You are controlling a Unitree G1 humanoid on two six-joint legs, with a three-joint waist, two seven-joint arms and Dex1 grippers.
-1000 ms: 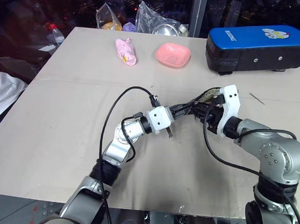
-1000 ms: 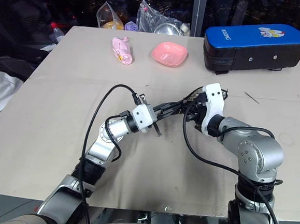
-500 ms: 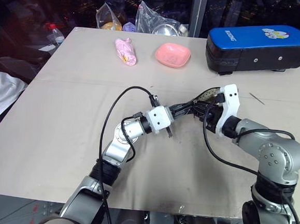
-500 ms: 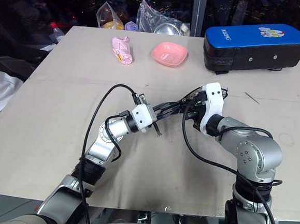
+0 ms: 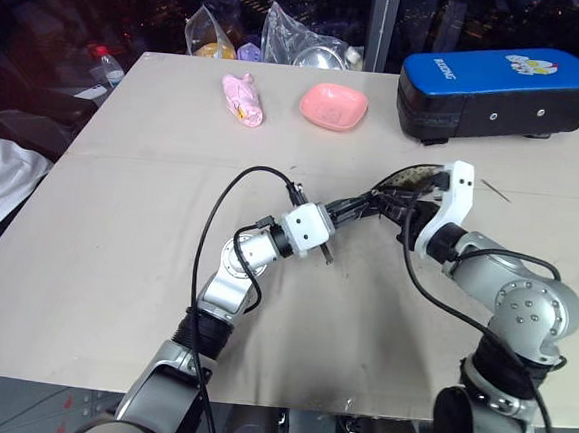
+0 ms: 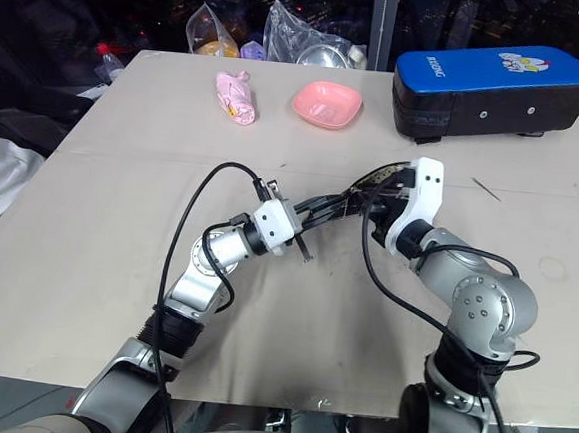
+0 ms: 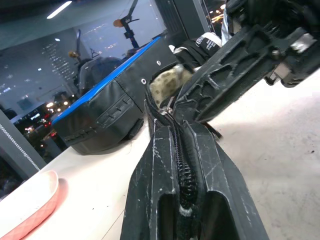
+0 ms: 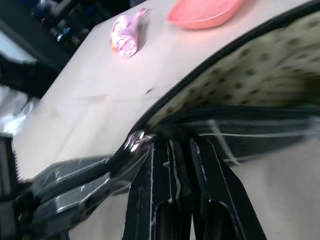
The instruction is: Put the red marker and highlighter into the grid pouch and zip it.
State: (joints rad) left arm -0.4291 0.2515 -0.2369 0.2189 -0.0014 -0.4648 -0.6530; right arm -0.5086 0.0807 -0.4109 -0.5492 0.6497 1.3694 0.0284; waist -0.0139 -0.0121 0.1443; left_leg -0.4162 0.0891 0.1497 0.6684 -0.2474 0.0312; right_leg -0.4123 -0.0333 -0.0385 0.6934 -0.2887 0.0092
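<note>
**A:** What sits nearest the robot?

**B:** Its two arms, meeting over the middle of the pale table (image 5: 115,263). The left gripper (image 5: 363,204) reaches forward and to the right, its two black fingers pressed together on the zipper edge of the grid pouch (image 7: 172,87). The right gripper (image 5: 408,198) comes in from the right, fingers likewise closed on the pouch's edge, close to the left gripper's tips.

**A:** And how does the pouch lie?

**B:** It is held between the two grippers, near the table's centre. Its long axis runs roughly left to right along the line of the left gripper's fingers. The right wrist view shows the mouth partly open, with pale dotted lining (image 8: 260,70) above a small metal zipper pull (image 8: 134,140). Whether the red marker or the highlighter is inside cannot be told.

**A:** What lies farther off?

**B:** At the far edge, a pink wrapped packet (image 5: 242,99) on the left, a pink dish (image 5: 333,106) beside it, and a large blue-and-black hard case (image 5: 500,91) on the far right. Behind the table's far edge are clear plastic bags (image 5: 274,33).
</note>
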